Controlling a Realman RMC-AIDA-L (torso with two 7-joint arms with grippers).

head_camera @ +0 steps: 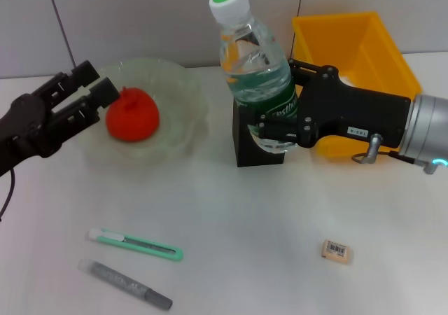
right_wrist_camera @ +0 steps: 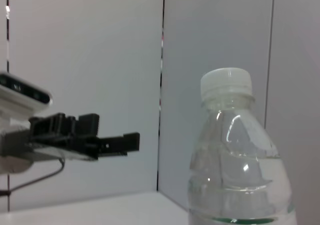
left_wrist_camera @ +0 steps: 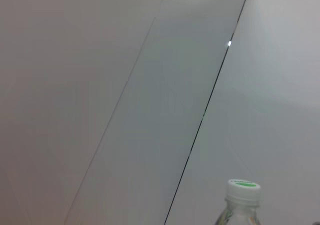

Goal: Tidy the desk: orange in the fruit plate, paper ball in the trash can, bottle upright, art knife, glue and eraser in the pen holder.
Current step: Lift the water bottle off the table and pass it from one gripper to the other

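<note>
Pen holder (head_camera: 253, 141) mouth blocked by bottle (head_camera: 253, 59).

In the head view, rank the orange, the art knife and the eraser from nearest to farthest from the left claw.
1. Orange, in the fruit plate, right beside the left claw.
2. Art knife, on the desk's near side.
3. Eraser, far across on the robot's right.
</note>
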